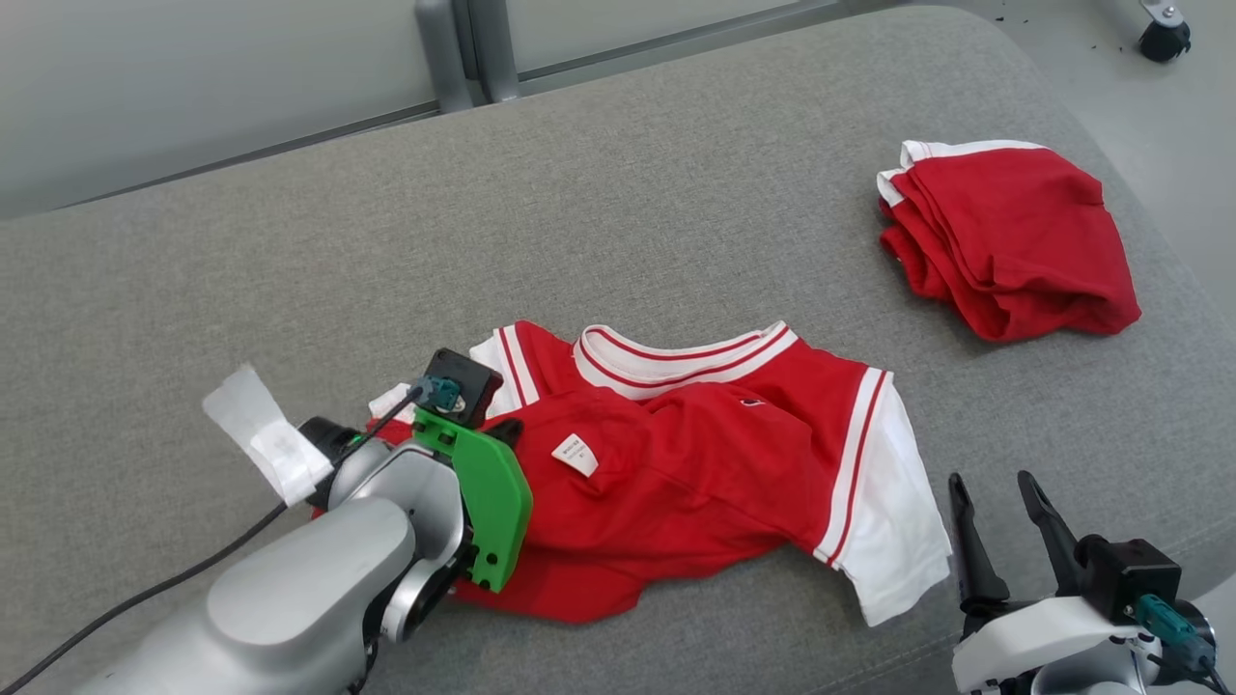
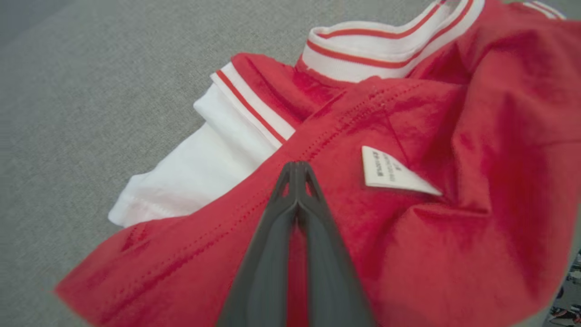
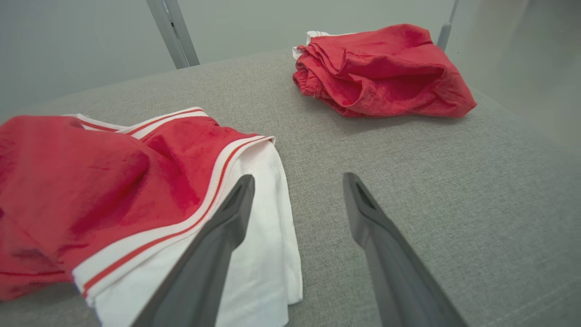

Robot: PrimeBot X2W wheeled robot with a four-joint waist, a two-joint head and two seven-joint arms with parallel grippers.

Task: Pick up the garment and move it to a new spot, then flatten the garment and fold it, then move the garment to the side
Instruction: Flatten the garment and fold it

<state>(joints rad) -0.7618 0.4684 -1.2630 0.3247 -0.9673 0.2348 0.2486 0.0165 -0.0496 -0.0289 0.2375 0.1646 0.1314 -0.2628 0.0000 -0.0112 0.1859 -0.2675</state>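
The risk I am weighing is a shallow bite. My left claw (image 2: 297,169) is shut over the stitched hem of the garment (image 1: 695,473), and with a shallow grip the thin cloth could be slipping out once I am lifting. If it holds by one layer alone, the rest could be trailing and bunching instead of coming away whole. The shirt is lying crumpled near the front edge of the grey padded table (image 1: 618,193), its striped collar (image 1: 676,357) toward the far side and a white label (image 2: 390,175) showing on a turned-over fold. A careless drag toward me could be pulling it off that edge. A second red garment (image 1: 1009,246) is sitting folded, well apart at the far right, and I am judging that a wide swing that way could be knocking into it. As for the claws, my left one is pressed fully together, fingertips meeting over the red hem just beside the left white sleeve. I cannot tell how many layers, if any, are being caught. My right claw (image 1: 991,483) is standing spread wide and holding nothing. It is hovering just beside the white right sleeve (image 1: 888,521), one finger passing over the sleeve's edge in the right wrist view, the other over bare table.
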